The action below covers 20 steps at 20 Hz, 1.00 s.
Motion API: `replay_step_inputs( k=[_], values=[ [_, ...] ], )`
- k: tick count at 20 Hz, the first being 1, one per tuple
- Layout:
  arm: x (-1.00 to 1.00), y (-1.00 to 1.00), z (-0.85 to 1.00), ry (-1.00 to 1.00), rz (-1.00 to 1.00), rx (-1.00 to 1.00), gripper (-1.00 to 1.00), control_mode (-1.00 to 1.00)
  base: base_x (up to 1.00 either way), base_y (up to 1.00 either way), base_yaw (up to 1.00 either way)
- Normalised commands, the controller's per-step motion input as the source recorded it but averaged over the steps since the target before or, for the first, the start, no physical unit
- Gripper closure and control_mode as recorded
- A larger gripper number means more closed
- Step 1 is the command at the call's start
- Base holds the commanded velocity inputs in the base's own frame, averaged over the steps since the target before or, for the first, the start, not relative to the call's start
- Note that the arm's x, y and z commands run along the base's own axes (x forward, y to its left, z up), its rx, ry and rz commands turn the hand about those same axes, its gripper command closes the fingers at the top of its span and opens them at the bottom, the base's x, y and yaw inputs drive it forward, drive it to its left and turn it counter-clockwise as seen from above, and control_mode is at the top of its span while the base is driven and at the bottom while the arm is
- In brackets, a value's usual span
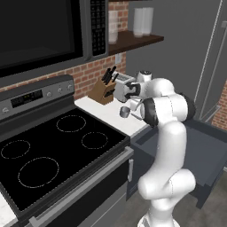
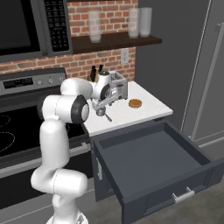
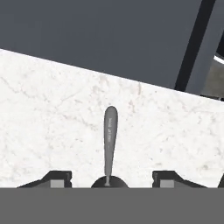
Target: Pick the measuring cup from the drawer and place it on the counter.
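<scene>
Hand view shows my jaws released either side of the small silvery metal measuring cup (image 3: 110,144), resting on the white counter (image 3: 52,113); only retreat remains.

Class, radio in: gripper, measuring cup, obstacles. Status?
Gripper open, fingers astride measuring cup. Cup on counter, drawer open. Toaster close behind.

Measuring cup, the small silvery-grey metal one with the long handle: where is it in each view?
Left base view: small silvery-grey metal measuring cup at centre, on the white counter, beside the arm.
Right base view: left of centre, under the gripper.
Hand view: bottom centre, handle pointing up, between the fingertips.
Shared landmark: the silver toaster behind it in both base views.
</scene>
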Motion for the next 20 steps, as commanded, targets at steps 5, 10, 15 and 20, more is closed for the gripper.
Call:
replay_step_inputs(
  k=[5,10,15,20],
  values=[
    [-0.81,0.07,0.98,-0.15,-0.14,0.03,-1.00,-1.00,0.00,0.00,0.00],
    [-1.00,-0.26,1.00,-0.42,-0.04,0.13,-1.00,-1.00,0.00,0.00,0.00],
    [-1.00,-0.34,1.00,-0.56,0.00,0.21,-1.00,-1.00,0.00,0.00,0.00],
    [-1.00,-0.27,1.00,-0.53,-0.01,0.25,-1.00,-1.00,0.00,0.00,0.00]
  ],
)
